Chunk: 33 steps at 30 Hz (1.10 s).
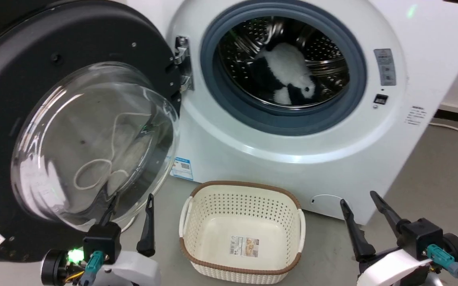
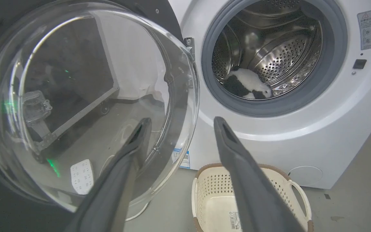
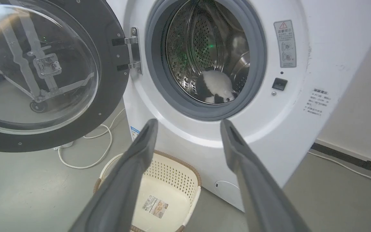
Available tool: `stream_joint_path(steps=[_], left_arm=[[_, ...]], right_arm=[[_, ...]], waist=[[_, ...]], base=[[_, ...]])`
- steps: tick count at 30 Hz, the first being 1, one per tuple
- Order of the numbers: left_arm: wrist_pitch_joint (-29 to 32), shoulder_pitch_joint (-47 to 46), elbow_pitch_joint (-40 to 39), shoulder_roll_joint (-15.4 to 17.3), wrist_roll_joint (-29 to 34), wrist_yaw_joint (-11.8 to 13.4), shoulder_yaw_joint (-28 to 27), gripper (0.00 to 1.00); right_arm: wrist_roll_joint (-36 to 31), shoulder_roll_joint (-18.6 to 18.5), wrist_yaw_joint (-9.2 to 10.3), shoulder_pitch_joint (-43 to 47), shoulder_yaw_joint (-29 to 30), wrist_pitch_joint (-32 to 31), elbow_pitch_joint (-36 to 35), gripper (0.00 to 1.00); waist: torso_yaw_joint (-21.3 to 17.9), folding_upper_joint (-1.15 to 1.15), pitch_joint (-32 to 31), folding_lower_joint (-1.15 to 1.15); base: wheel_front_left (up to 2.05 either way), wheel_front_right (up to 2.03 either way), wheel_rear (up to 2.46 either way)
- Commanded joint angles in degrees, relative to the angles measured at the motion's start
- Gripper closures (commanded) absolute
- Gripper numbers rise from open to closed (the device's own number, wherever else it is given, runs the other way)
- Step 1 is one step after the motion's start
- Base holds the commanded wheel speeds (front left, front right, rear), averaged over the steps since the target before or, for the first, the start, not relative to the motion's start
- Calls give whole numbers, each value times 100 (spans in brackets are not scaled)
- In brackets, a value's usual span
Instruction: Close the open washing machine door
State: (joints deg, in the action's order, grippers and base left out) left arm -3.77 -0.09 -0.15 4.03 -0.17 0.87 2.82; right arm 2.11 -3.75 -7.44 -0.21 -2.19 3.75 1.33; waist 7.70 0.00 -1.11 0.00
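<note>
The washing machine door (image 1: 94, 35) stands swung wide open at the left on its metal hinge (image 1: 182, 59). It has a black rim and a bulging clear glass bowl (image 2: 76, 80). The white washing machine (image 1: 276, 159) shows its steel drum and grey rubber seal (image 1: 356, 71). My left gripper (image 1: 132, 195) is open and low, just in front of the bowl's lower right edge; whether it touches the glass I cannot tell. In the left wrist view, the left gripper (image 2: 181, 119) holds nothing. My right gripper (image 1: 358, 196) is open and empty, low by the machine's lower right front.
A black-and-white plush toy (image 1: 288, 75) lies inside the drum. A cream perforated basket (image 1: 245, 184) with a brown rim sits on the grey floor right before the machine, between my grippers. A white cable (image 3: 85, 164) loops on the floor under the door.
</note>
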Motion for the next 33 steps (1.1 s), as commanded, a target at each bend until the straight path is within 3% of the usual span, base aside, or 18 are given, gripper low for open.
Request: stream_joint_path(steps=[1,33], left_arm=[[-73,99,-24,21,-22,36,17,0],[-443,478,0,55,-235,172,-30,0]], right_arm=[[48,-57,-1,36,-47,73,39,0],[335,-271,-2,-196,-842,445,459,0]], waist=[[63,0,9,0],[828,0,33,0]], base=[[0,0,0],[0,0,0]])
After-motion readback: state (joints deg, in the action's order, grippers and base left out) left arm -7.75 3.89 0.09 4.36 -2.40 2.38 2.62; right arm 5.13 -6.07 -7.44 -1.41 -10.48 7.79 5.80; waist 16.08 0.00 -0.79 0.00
